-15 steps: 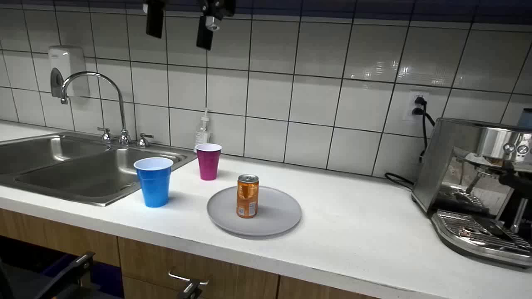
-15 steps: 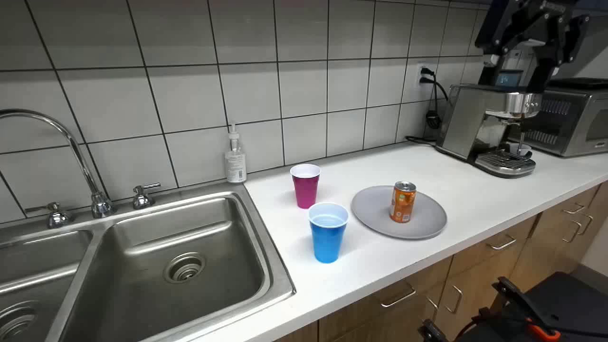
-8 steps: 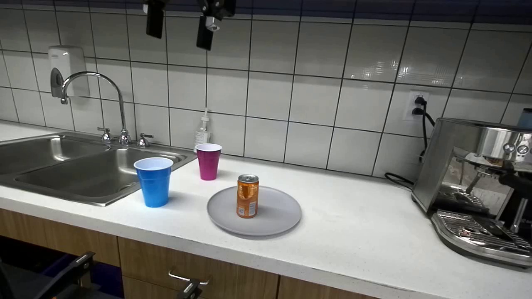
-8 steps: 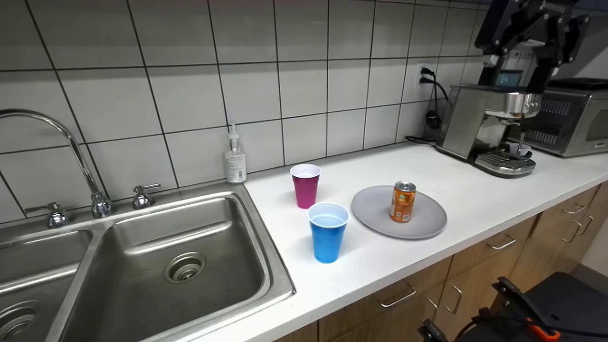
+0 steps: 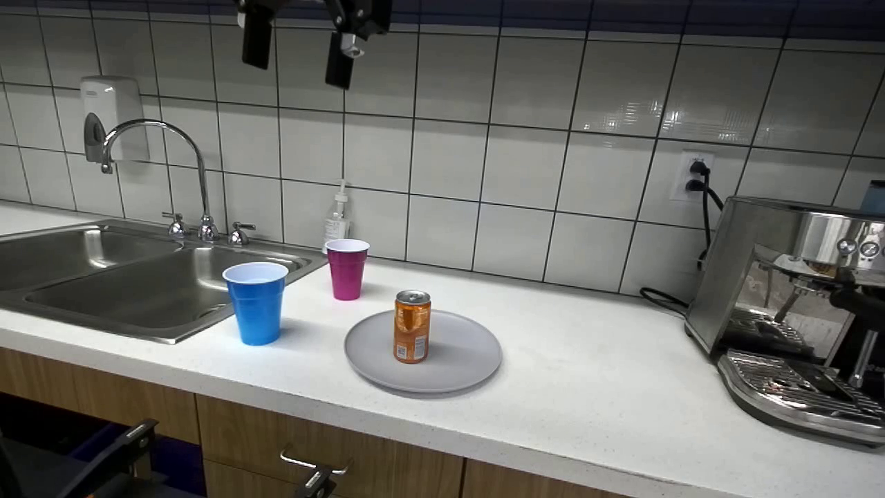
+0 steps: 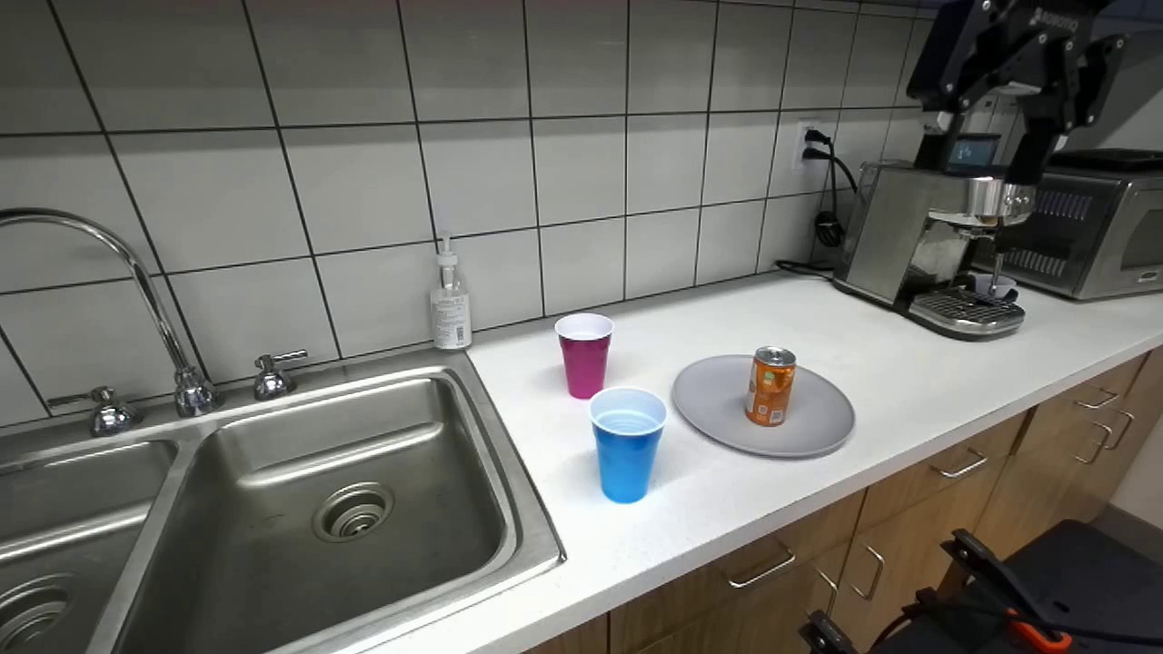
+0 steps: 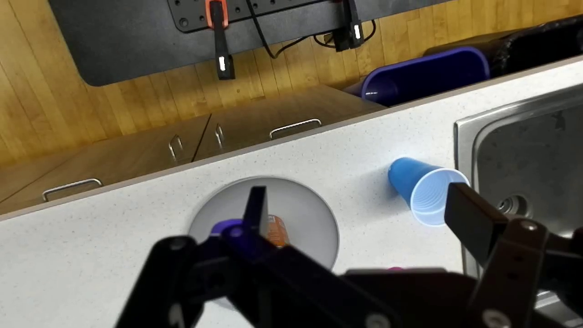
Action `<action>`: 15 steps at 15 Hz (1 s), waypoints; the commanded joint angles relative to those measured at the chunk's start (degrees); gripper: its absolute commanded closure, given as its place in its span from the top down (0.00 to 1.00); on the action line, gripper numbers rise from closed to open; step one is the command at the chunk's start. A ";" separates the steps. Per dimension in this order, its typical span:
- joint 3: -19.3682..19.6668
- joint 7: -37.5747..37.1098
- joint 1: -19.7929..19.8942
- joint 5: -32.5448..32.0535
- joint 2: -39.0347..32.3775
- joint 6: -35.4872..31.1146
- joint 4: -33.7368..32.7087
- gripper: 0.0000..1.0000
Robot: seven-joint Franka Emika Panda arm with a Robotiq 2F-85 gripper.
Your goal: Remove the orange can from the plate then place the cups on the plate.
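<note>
the jaws stood spread wide, tips down, well above the white table [image 5: 588,373], and had hold of nothing. the small orange-copper metal drink can [image 5: 412,328] with a silver top was upright on the large flat round grey plate [image 5: 467,349], near its middle; the tapered bright blue plastic cup [image 5: 257,308] and the slightly smaller tapered magenta-purple plastic cup [image 5: 347,273] were upright on the table, between the plate and the stainless steel double sink [image 6: 531,510]. so the likely step in hand was the reach for the can, with everything else left to do.

to do that well, the jaws probably needed to shift sideways before dropping: in the wrist view the can showed partly behind one of the black fingertips [image 7: 256,205], not midway between them, so a straight descent risked knocking it. better to centre it, come down upright with one fingertip on each side, and close gently around the middle of the body, since thin metal would probably dent. the can would best be lifted clear of the plate before any sideways travel, then set down on the side toward the silver espresso machine [image 6: 909,218], away from the cups.

compared with half a second earlier, both exterior views showed the jaws slightly lower, with the same spread, which suggested that the approach had only just begun; can, plate and both cups had not moved.
</note>
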State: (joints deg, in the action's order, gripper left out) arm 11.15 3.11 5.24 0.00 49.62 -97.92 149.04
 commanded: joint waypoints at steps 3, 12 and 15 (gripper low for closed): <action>-0.88 0.51 1.36 -0.59 -1.91 -4.63 3.20 1.00; -0.52 0.93 1.62 -0.85 -10.38 -19.90 7.55 1.00; -0.50 0.20 2.17 -0.60 -15.29 -25.46 7.48 1.00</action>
State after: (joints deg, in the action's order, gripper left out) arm 11.15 3.11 5.79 -0.19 39.16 -118.84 156.99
